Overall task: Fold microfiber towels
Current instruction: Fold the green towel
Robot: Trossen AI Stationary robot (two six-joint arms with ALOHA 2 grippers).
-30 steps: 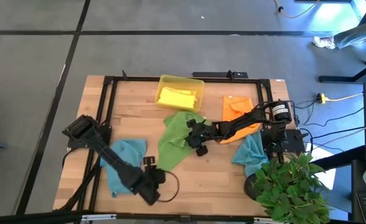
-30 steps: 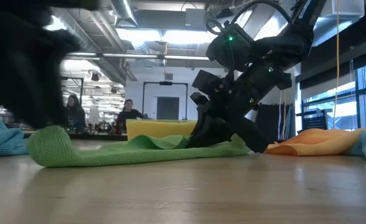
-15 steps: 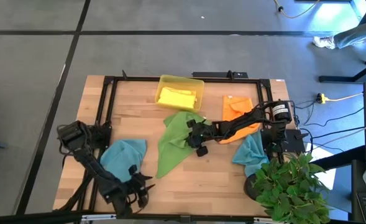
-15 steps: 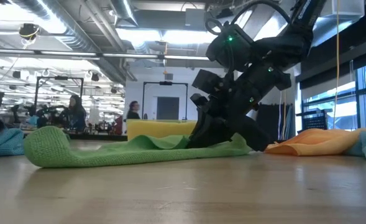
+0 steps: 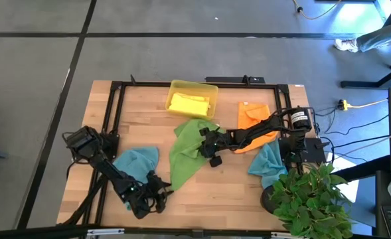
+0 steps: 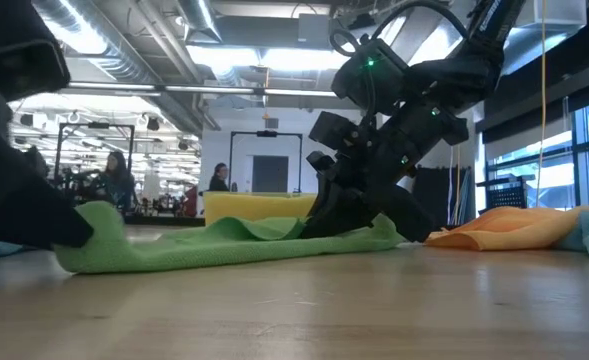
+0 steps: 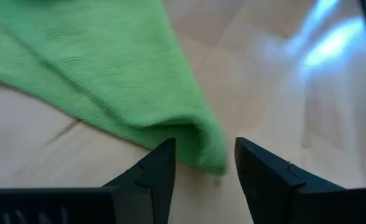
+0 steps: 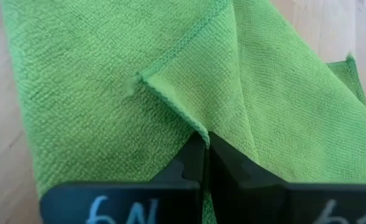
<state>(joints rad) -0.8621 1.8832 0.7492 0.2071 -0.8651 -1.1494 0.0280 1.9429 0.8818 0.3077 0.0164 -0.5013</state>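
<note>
Pale wooden boards make up the worktop (image 5: 235,179), ringed by a dark metal frame over a grey floor. At its middle the green towel (image 5: 185,156) lies spread lengthwise, its near corner rolled into a soft bump. The right hand (image 5: 210,147) rests low at the towel's far right side, its fingers (image 8: 202,163) pressed together and pinching a raised fold of green cloth. The left hand (image 7: 202,163) sits at the near left of the worktop with its fingers released, the rolled near corner of the green towel lying just between their tips; nothing is gripped. One teal towel (image 5: 134,161) lies crumpled left of the green one, under the left arm. A second teal towel (image 5: 269,164) sits at the right edge, near a leafy plant (image 5: 308,199). The orange towel (image 5: 253,118) lies far right. A yellow towel (image 5: 188,103) rests inside the yellow tray (image 5: 173,88) at the far middle.
</note>
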